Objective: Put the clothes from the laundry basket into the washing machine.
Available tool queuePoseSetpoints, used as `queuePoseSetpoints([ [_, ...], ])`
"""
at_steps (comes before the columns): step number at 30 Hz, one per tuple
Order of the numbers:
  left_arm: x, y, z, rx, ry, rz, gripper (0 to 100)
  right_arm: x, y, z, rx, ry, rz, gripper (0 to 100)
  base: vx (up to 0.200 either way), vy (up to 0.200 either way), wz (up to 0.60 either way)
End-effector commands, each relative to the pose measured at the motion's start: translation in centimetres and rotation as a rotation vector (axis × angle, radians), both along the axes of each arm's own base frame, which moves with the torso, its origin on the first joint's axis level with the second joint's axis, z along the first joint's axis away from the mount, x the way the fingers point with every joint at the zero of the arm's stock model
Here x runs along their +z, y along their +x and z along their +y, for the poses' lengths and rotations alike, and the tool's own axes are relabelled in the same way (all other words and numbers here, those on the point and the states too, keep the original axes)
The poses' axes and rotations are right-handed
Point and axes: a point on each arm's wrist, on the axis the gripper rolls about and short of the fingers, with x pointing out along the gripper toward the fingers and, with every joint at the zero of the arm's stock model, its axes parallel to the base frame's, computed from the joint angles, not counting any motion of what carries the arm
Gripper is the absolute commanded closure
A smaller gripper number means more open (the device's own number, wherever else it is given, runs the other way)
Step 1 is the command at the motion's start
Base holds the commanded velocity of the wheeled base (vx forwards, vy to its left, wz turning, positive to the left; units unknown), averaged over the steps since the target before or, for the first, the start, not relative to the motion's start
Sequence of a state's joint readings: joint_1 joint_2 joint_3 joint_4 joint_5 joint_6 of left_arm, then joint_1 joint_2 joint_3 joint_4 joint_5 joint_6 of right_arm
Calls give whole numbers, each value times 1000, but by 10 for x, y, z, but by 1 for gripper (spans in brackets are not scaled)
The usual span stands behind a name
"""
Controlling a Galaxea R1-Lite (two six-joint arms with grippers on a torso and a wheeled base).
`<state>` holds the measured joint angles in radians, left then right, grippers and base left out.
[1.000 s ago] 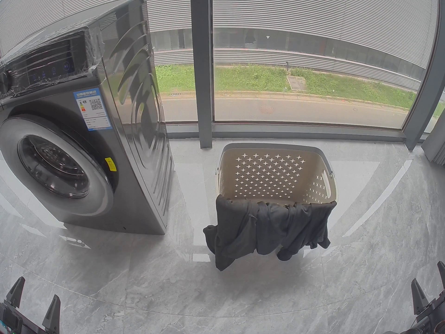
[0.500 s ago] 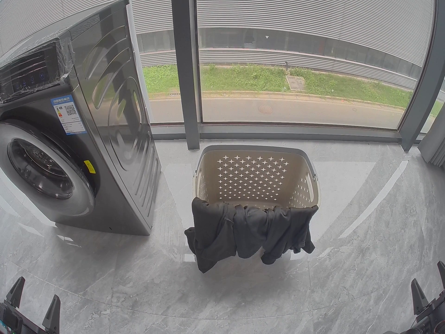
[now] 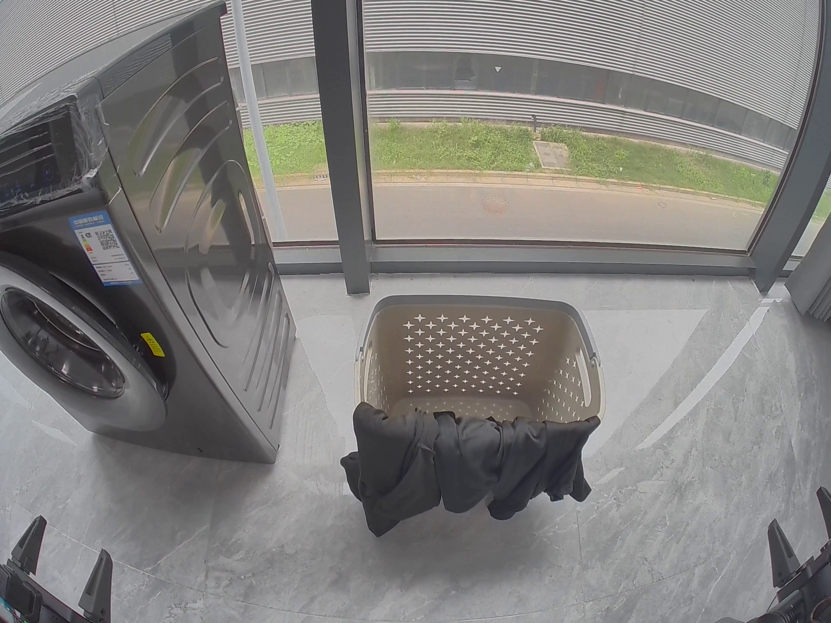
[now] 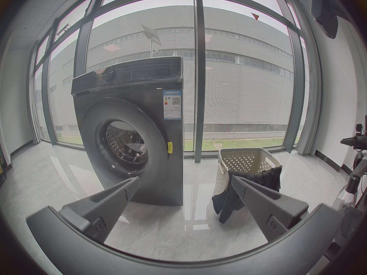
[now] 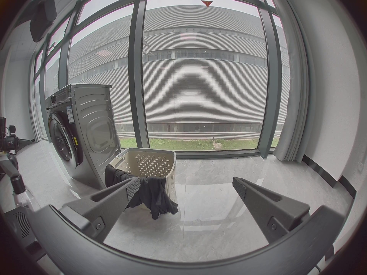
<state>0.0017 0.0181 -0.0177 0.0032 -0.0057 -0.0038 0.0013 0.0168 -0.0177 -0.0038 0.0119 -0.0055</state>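
One washing machine, one laundry basket, one clothes bundle

The washing machine stands on the floor at the left, with its door on the side toward the robot. The laundry basket stands on the floor to the right of the machine, apart from it. The clothes hang over the near rim of the basket and down its outer front wall. Behind both runs the window wall, and one window post rises behind the gap between machine and basket. A curtain hangs at the far right. The left gripper is before the machine, and the right gripper is right of the basket, well apart from it.
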Motion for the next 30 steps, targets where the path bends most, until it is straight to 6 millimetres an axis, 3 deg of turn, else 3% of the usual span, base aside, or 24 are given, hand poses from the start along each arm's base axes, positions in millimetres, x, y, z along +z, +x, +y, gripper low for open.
queuePoseSetpoints([
  [1,-5,0,0,-1,-1,-2,0,-5,1,0,1,-1,15,0,200,0,0],
  [16,-5,0,0,-1,-1,-2,0,-5,1,0,1,-1,15,0,0,0,0],
  [25,-5,0,0,-1,-1,-1,0,-5,1,0,1,-1,15,0,0,-200,0],
  [30,-5,0,0,-1,-1,-2,0,-5,1,0,1,-1,15,0,0,0,0],
])
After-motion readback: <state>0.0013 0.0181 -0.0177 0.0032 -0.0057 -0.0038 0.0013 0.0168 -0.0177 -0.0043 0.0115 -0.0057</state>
